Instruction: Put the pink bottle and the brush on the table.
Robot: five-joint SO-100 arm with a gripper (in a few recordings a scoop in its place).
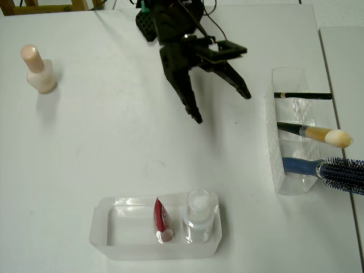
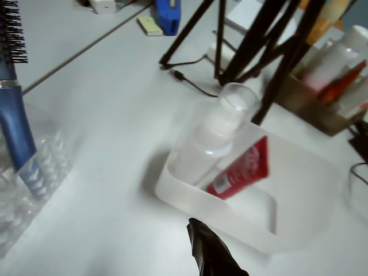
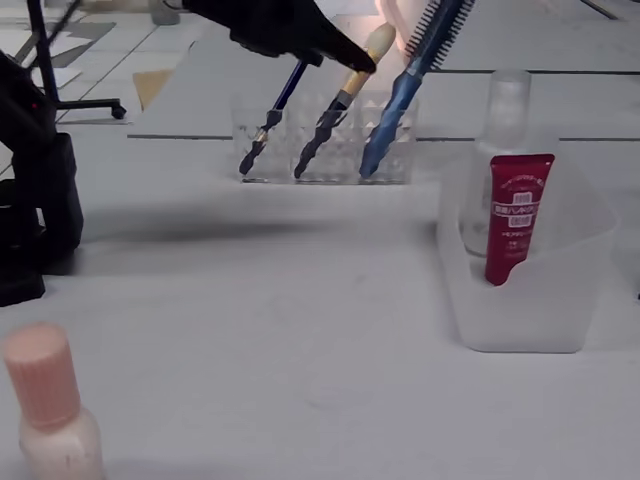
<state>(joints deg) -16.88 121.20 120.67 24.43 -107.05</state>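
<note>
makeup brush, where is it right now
In the overhead view the brush leans in the clear holder at right, between the black pencil and the blue hairbrush.

Lab-like workroom: white table (image 1: pixel 114 142), tripod legs (image 2: pixel 253 40), floor cable (image 2: pixel 192 83).

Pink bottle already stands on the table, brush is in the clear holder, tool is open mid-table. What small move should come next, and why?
Probably swing the tool right, toward the brush. The pink bottle already stands on the table, while the brush leans in the clear holder between the black pencil and the blue hairbrush. The tool is open and holds nothing.
</note>
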